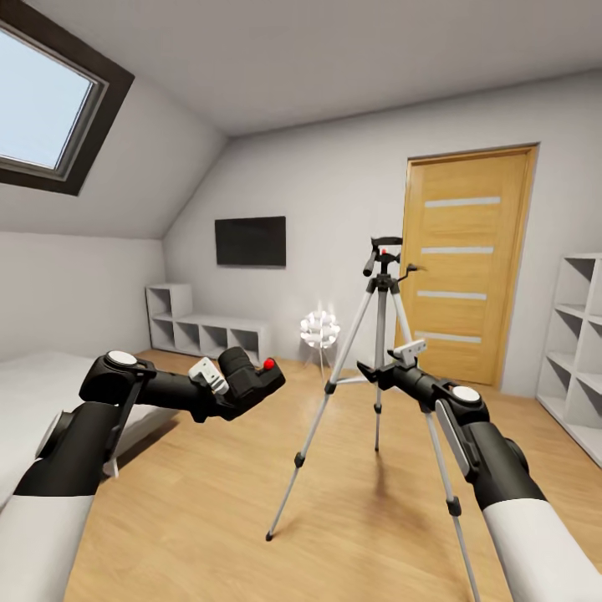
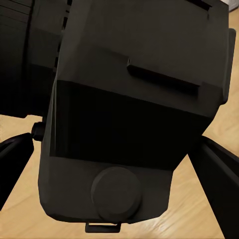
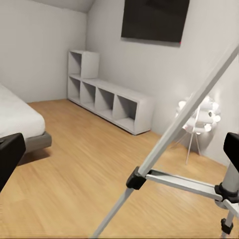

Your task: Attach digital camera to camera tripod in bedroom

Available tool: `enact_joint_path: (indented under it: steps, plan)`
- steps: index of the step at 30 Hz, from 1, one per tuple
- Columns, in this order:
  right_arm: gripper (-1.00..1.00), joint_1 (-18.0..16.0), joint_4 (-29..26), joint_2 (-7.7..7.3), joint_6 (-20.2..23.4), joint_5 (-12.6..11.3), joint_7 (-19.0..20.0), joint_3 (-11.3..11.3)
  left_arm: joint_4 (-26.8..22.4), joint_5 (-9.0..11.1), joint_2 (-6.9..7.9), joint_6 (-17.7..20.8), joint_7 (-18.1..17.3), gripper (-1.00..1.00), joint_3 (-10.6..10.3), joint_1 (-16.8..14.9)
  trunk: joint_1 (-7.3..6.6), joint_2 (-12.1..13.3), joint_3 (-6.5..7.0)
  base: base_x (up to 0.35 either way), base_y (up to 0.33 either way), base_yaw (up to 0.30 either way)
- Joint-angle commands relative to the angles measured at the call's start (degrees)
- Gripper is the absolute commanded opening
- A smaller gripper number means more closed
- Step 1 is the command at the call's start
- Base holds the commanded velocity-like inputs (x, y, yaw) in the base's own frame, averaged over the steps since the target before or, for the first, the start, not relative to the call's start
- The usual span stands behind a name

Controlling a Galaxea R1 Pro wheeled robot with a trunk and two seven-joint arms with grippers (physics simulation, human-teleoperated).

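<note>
Right, the digital camera (image 1: 251, 378) is up off the floor, pinched in the left gripper (image 1: 238, 386) at the left of the bedroom, its red button (image 1: 269, 364) facing the tripod side. In the left wrist view the camera body (image 2: 129, 114) sits squarely between the two dark fingers (image 2: 219, 179), which press in on either side of it.

The camera tripod (image 1: 380, 334) stands upright in the middle of the plank floor (image 1: 217, 518), legs splayed, black head and pan handle on top, with the wooden door (image 1: 468, 259) behind it on the far wall. The right gripper (image 1: 366, 370) hangs just beside the tripod's centre braces, and its jaws are spread wide, holding nothing; in the right wrist view a silver leg (image 3: 179, 129) runs between the two fingertips (image 3: 10, 154).

Far left, low cube shelves (image 1: 209, 330) line the wall under a dark wall screen (image 1: 250, 241), with a glowing ball lamp (image 1: 319, 329) near them. The bed (image 1: 33, 385) lies near left.
</note>
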Motion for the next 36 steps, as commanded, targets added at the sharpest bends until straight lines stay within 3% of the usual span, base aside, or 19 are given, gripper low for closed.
enact_joint_path:
  steps: [1,7,8,11,12,13,18,25,30,36]
  plan:
    - [1.00,0.0,0.6,-0.03,0.3,0.0,0.1,0.0,-0.1,-0.5,0.06,0.6,-0.6,-1.00,0.0,-0.1,-0.23,0.4,0.11,0.000,0.000,0.000]
    - [1.00,0.0,7.8,-0.05,0.4,0.0,0.0,0.0,-0.1,-0.5,0.20,0.5,-0.6,-1.00,0.0,-0.1,-1.55,2.8,1.19,0.000,0.000,0.000]
    - [1.00,0.0,18.5,-0.33,-0.7,0.1,-0.2,-0.3,-0.2,-0.5,0.22,0.5,-0.6,-1.00,0.0,-0.1,-1.77,3.2,1.37,0.000,0.000,0.000]
    - [1.00,0.0,23.5,-0.50,-3.4,0.1,-0.9,-0.3,-0.3,-0.5,0.23,0.5,-0.7,-1.00,0.0,-0.1,-2.43,4.4,1.90,0.000,0.000,0.000]
    - [1.00,0.0,27.1,-0.59,-5.7,0.1,-1.4,-0.4,-0.3,-0.5,0.23,0.5,-0.7,-1.00,0.0,-0.1,-2.65,4.8,2.08,0.000,0.000,0.000]
    - [1.00,0.0,37.6,-0.73,-12.4,0.1,-3.4,-0.5,-0.3,-0.5,0.23,0.5,-0.7,-1.00,0.0,-0.1,-2.87,5.2,2.26,0.000,0.000,0.000]
    - [1.00,0.0,51.3,-0.80,-23.3,0.0,-5.6,-0.5,-0.3,-0.5,0.23,0.5,-0.7,-1.00,0.0,-0.1,-3.97,7.2,3.16,0.000,0.000,0.000]
    - [1.00,0.0,60.1,-0.82,-27.7,0.0,-7.0,-0.5,-0.3,-0.5,0.23,0.5,-0.7,-1.00,0.0,-0.1,-5.51,10.0,4.42,0.000,0.000,0.000]
    - [1.00,0.0,62.5,-0.82,-28.4,0.0,-8.9,-0.5,-0.3,-0.5,0.23,0.5,-0.7,-1.00,0.0,-0.1,-6.60,12.0,5.32,0.000,0.000,0.000]
    - [1.00,0.0,66.8,-0.82,-28.6,-0.1,-17.3,-0.5,-0.3,-0.5,0.23,0.5,-0.7,-1.00,0.0,-0.1,-7.92,14.4,6.39,0.000,0.000,0.000]
